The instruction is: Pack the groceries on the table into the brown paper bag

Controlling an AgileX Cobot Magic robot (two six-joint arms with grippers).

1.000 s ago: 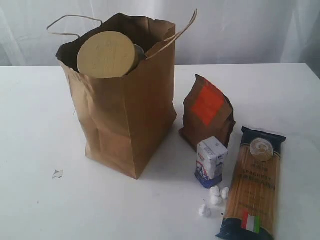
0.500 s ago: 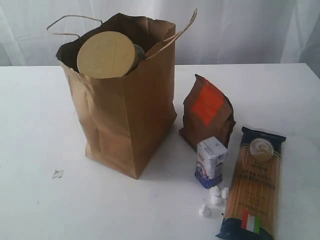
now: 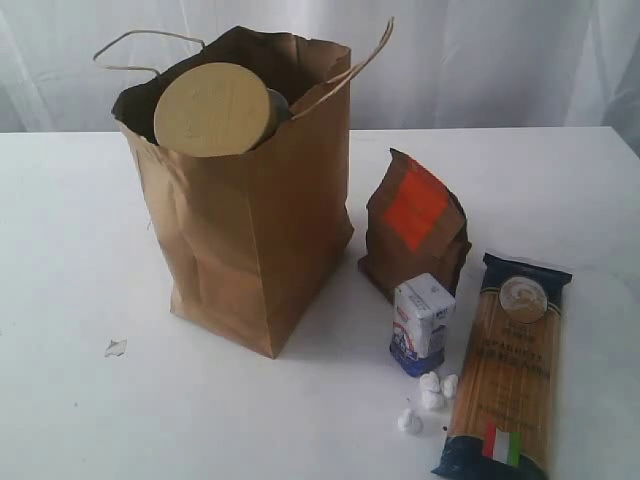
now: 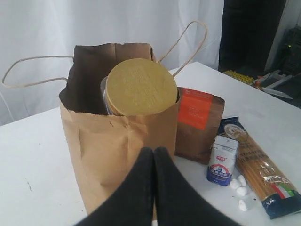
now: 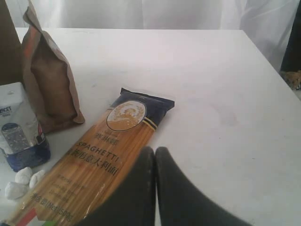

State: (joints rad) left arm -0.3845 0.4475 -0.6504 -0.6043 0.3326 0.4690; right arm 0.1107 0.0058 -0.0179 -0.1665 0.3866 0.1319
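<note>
The brown paper bag (image 3: pixel 250 230) stands upright on the white table (image 3: pixel 520 170); the tan-lidded jar (image 3: pixel 212 108) pokes out of its mouth, with a dark can's edge (image 3: pixel 278 103) behind it. To the bag's right stand the brown pouch with orange-red label (image 3: pixel 415 225) and the small white-blue carton (image 3: pixel 422 323). The spaghetti pack (image 3: pixel 507 365) lies flat at the right. No arm shows in the exterior view. My left gripper (image 4: pixel 154 151) is shut and empty, facing the bag (image 4: pixel 117 141). My right gripper (image 5: pixel 154 150) is shut and empty, beside the spaghetti pack (image 5: pixel 101 160). The yellow-grain bottle is out of view.
A few small white lumps (image 3: pixel 430 395) lie on the table between the carton and the spaghetti pack. A scrap of white paper (image 3: pixel 115 347) lies left of the bag. A white curtain hangs behind the table.
</note>
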